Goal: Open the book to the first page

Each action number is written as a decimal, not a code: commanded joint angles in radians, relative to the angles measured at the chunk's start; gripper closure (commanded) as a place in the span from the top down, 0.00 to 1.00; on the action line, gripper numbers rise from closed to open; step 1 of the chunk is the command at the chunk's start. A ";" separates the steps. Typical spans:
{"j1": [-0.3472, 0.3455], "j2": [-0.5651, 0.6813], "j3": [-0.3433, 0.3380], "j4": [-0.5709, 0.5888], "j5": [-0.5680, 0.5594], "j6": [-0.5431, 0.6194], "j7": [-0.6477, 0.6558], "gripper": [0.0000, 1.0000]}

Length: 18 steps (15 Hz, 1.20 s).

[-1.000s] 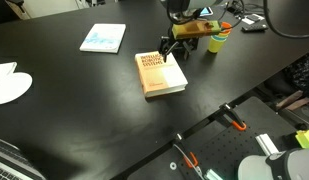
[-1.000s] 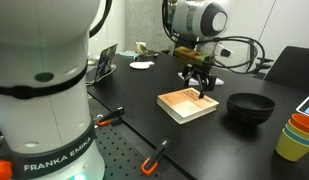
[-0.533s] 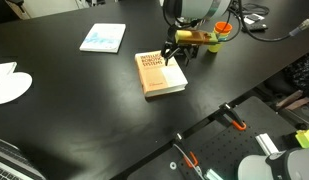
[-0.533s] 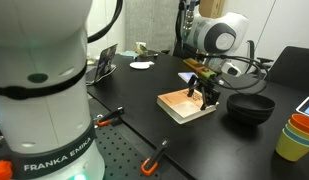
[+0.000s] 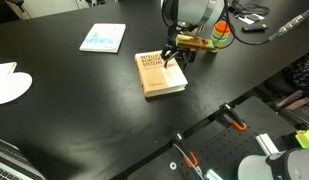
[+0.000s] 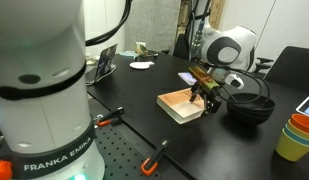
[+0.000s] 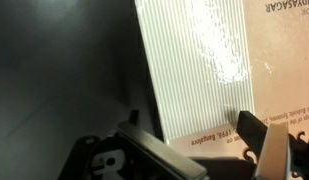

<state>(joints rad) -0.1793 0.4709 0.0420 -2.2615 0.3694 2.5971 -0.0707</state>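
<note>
The book lies closed on the black table, its tan-orange cover with dark lettering facing up. It also shows in an exterior view. The first page is hidden under the cover. My gripper hangs at the book's far edge, fingers pointing down, also seen in an exterior view. In the wrist view the book fills the right part of the frame with its striped cover. My gripper is open there, its two dark fingers spread wide just over the cover's edge, holding nothing.
A thin light-blue-and-white booklet and a round white disc lie further along the table. A black bowl sits close beside the gripper. Stacked coloured cups stand near the table corner. Cables lie behind the arm.
The gripper has moved down and toward the book's edge on the bowl side, and the wrist has swung over. The book has not moved and stays closed.
</note>
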 commanded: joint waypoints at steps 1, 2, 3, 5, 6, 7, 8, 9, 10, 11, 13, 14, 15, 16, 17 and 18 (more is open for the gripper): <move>-0.033 0.043 0.025 0.056 0.038 -0.030 -0.027 1.00; -0.044 0.039 0.037 0.057 0.053 -0.038 -0.038 1.00; -0.059 0.035 0.053 0.059 0.076 -0.054 -0.055 1.00; -0.069 0.023 0.066 0.059 0.112 -0.066 -0.072 1.00; -0.070 0.015 0.070 0.059 0.124 -0.070 -0.076 1.00; -0.071 0.009 0.074 0.058 0.135 -0.072 -0.082 1.00; -0.069 0.005 0.074 0.056 0.139 -0.070 -0.083 1.00; -0.066 0.003 0.073 0.054 0.142 -0.069 -0.081 1.00; -0.062 -0.001 0.070 0.051 0.142 -0.068 -0.078 1.00; -0.054 -0.008 0.067 0.046 0.135 -0.066 -0.073 1.00; -0.044 -0.022 0.066 0.038 0.126 -0.065 -0.064 1.00; -0.038 -0.031 0.065 0.034 0.121 -0.063 -0.060 1.00; -0.022 -0.045 0.058 0.024 0.108 -0.054 -0.045 1.00; -0.005 -0.063 0.051 0.012 0.088 -0.048 -0.033 1.00; 0.008 -0.081 0.047 0.002 0.071 -0.041 -0.028 1.00; 0.025 -0.100 0.039 -0.008 0.046 -0.039 -0.015 1.00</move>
<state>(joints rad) -0.2109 0.4541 0.0927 -2.2269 0.4539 2.5541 -0.1253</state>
